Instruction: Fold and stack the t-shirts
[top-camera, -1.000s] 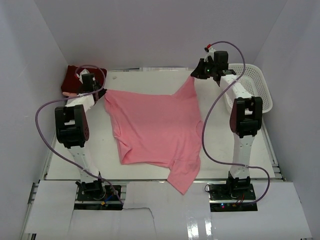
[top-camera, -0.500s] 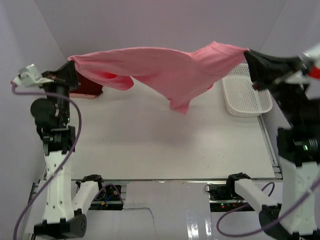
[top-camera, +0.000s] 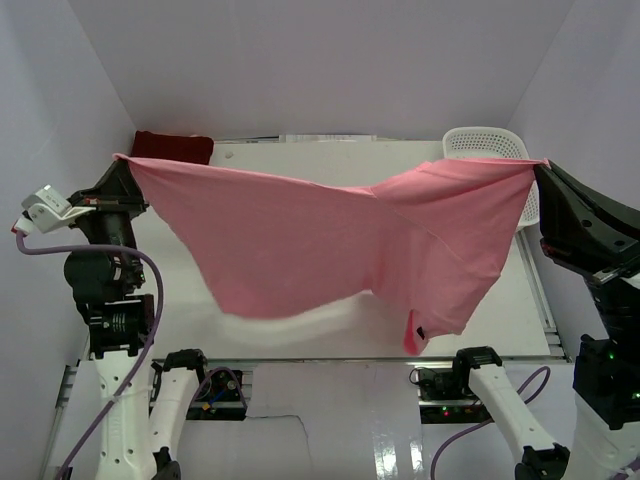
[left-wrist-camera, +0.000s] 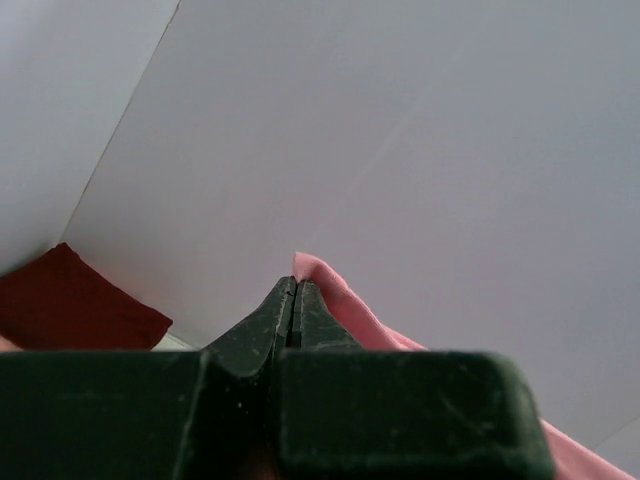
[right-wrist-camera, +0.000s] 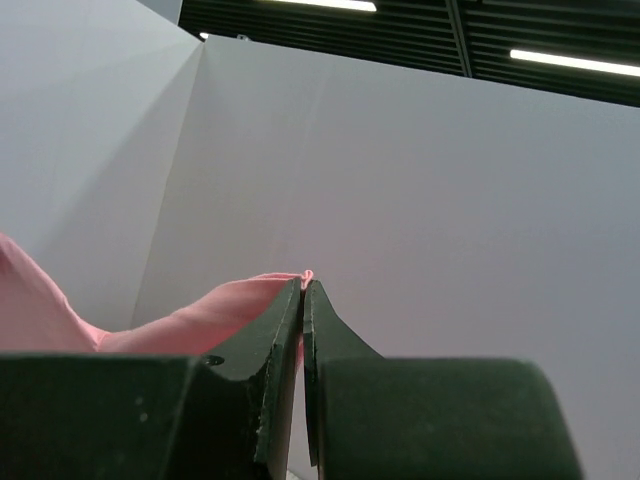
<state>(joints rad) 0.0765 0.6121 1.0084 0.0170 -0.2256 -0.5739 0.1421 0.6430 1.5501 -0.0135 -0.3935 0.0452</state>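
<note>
The pink t-shirt (top-camera: 330, 240) is held spread in the air above the counter (top-camera: 510, 310), with two corners clamped in the jaws of the left arm (top-camera: 100, 270) and the right arm (top-camera: 590, 235). It should be lowered evenly and taut, then laid flat, away from the maroon t-shirt (top-camera: 172, 145) at the far left corner.

Bright, even light fills the white-walled enclosure (top-camera: 300, 70), long ceiling strip lamps (right-wrist-camera: 560, 58) show in the right wrist view, glare streaks the glossy white front panel (top-camera: 395, 450), the hanging salmon pink cloth t-shirt (top-camera: 330, 240) blurs along its lower hem, and both wrist views have dark, out-of-focus foregrounds.
</note>
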